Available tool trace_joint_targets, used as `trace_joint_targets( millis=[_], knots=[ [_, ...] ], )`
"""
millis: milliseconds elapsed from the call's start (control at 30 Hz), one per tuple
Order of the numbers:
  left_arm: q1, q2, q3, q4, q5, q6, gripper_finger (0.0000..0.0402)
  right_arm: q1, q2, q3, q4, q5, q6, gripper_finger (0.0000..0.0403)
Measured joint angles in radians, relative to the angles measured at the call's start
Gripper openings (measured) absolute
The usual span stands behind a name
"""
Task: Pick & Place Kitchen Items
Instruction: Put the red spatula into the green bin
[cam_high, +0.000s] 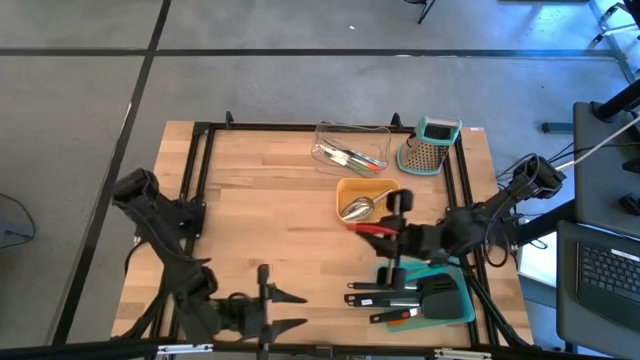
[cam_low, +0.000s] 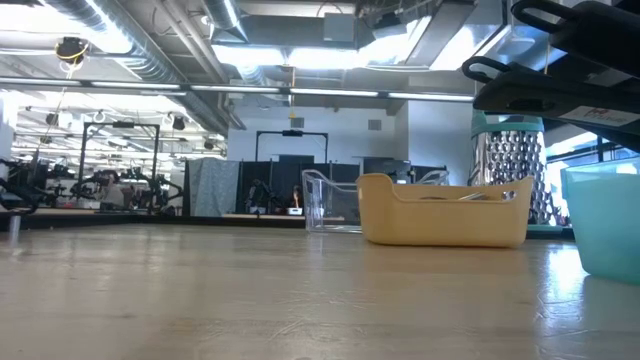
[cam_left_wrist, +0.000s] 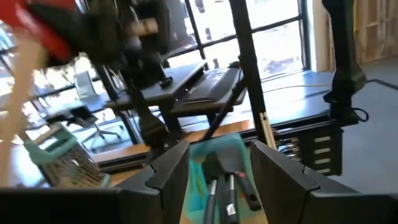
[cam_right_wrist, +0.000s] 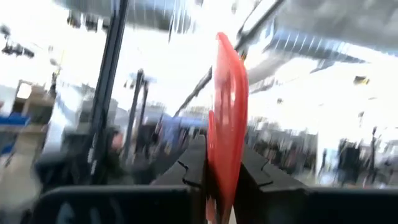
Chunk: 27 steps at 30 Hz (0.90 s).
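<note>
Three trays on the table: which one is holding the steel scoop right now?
The orange tray in the middle holds the steel scoop. The clear tray behind it holds thin utensils, and the teal tray nearer the front edge holds black spatulas.

You had lots of open table (cam_high: 250, 210) on the left side. On the right, the orange tray (cam_high: 362, 190), clear tray (cam_high: 350, 146), grater (cam_high: 432, 146) and teal tray (cam_high: 440, 300) stood close together.
</note>
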Motion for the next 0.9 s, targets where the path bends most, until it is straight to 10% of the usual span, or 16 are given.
trace_joint_targets(
  millis=[333,733,900],
  knots=[
    [0.182,0.066,0.0,0.027,0.219,-0.128,0.0161,0.045,0.0,0.0,0.344,-0.106,-0.308,0.0035],
    [0.237,0.115,-0.006,0.08,0.167,-0.052,0.0113,0.178,-0.048,0.0,0.396,-0.124,-0.534,0.0035],
    [0.283,0.113,-0.171,0.41,0.215,-0.023,0.0089,0.199,-0.048,0.0,0.4,-0.113,-0.546,0.0035]
  ],
)
